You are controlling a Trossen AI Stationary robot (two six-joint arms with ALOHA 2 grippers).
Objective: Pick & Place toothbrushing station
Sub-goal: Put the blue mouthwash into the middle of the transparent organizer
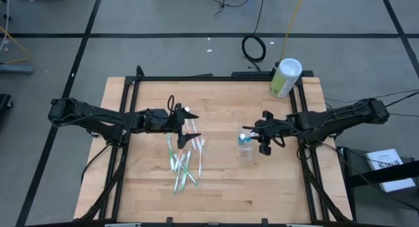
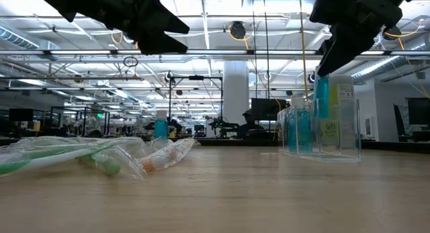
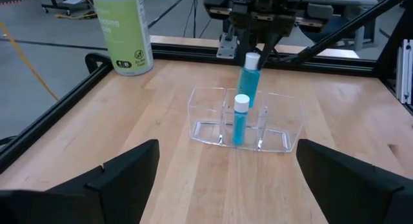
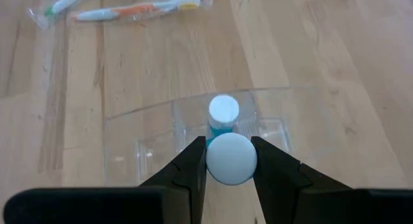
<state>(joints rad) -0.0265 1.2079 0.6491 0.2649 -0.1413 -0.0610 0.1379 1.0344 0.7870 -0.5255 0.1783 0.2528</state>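
Toothbrushes [image 1: 184, 163] in clear wrappers lie heaped on the table [image 1: 222, 201] nearest the front. Above them hovers the left gripper [image 1: 188, 130], fingers spread wide and empty. Farther right, the right gripper [image 4: 229, 161] clamps a teal tube [image 3: 250, 79] over the clear organizer [image 3: 245, 119], where another teal tube [image 3: 240, 119] stands upright. A pale-green canister [image 1: 285, 77] stands at the far corner.

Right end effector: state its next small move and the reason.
Probably lower it straight down. The right end effector grips a teal white-capped tube just above the clear plastic compartment holder, where a second teal tube already stands in the neighbouring slot, so lowering should seat it before release.
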